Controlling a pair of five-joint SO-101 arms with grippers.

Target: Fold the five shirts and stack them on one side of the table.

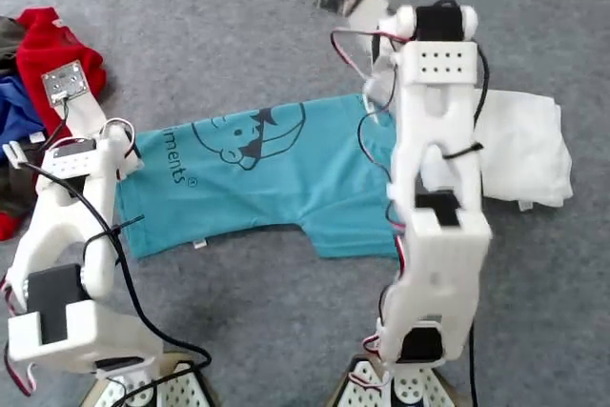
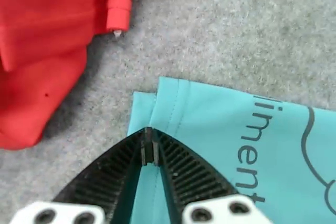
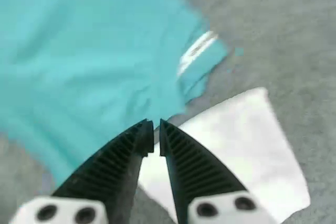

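At the near edge of the grey counter (image 1: 238,331) the two arm bases sit side by side. The left arm rises from its base and bends forward, slanting to the hem end of the teal shirt (image 1: 286,178). There the left pincer (image 2: 148,148) is closed tight, its tips empty above the teal hem just in from the corner. The shirt lies spread across the middle of the counter, printed side up, hem toward the left arm and collar toward the right.

The right arm stretches long and nearly straight away from its base, crossing over the collar end of the teal shirt. The right pincer (image 3: 156,129) hangs above the spot where teal cloth meets the folded white shirt (image 1: 524,150). Its tips are drawn in to a thin slit, and it holds nothing. The white shirt lies beside the teal collar (their edges touch).

Farther off, at the left edge, a red shirt (image 1: 48,45) lies crumpled beside a blue one (image 1: 17,107).
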